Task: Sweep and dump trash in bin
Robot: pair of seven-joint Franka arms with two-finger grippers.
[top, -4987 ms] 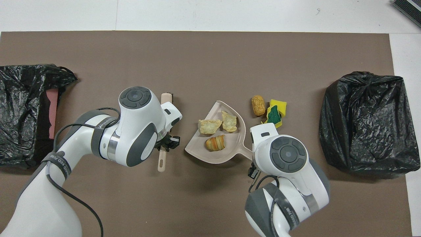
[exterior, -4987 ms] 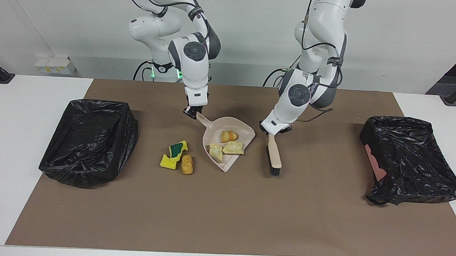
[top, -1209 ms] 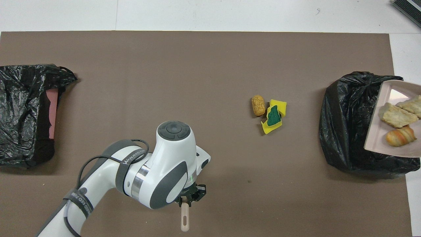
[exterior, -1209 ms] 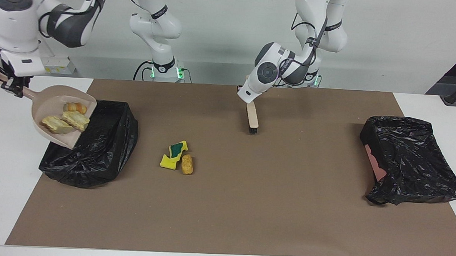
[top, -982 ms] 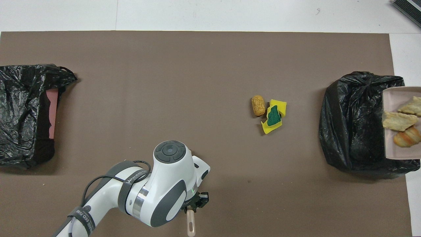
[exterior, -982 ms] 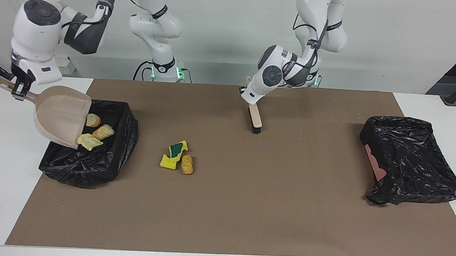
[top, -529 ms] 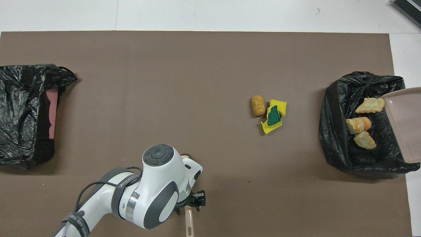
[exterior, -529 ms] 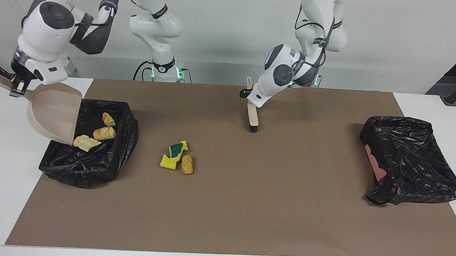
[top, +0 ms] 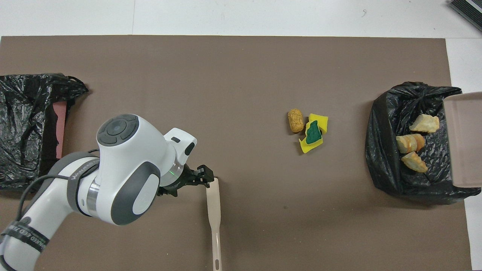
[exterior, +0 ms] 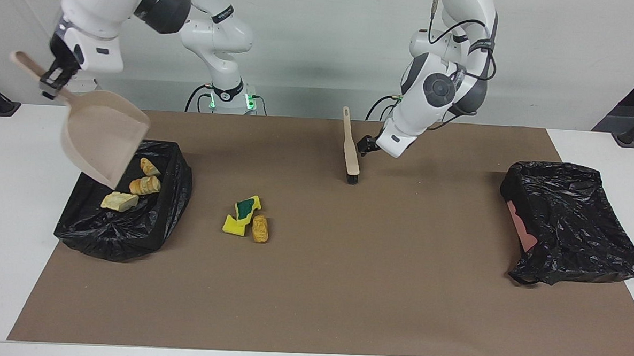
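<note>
Three tan bread pieces of trash [exterior: 144, 185] [top: 410, 143] lie inside the black-bagged bin [exterior: 173, 158] [top: 382, 158] at the right arm's end. My right gripper [exterior: 51, 78] is shut on the handle of the beige dustpan [exterior: 105, 136] [top: 465, 139], which hangs tipped and empty over that bin. On the mat lie yellow sponge chunks [exterior: 242, 213] [top: 313, 132], one green-faced, and a brown lump [exterior: 260, 228] [top: 295, 120]. The beige brush [exterior: 350, 142] [top: 213, 203] rests with its bristles on the mat and its handle toward the robots. My left gripper [exterior: 365, 144] [top: 205, 177] is open well above it, off to one side, not around it.
A second black-bagged bin [exterior: 572, 221] [top: 26, 131] with a pink patch showing sits at the left arm's end. A brown mat [exterior: 344, 286] covers the white table.
The right gripper tipped the dustpan, the bread slid into the bin, and the pan then rose. The left gripper let go of the brush and rose well above it, off to one side.
</note>
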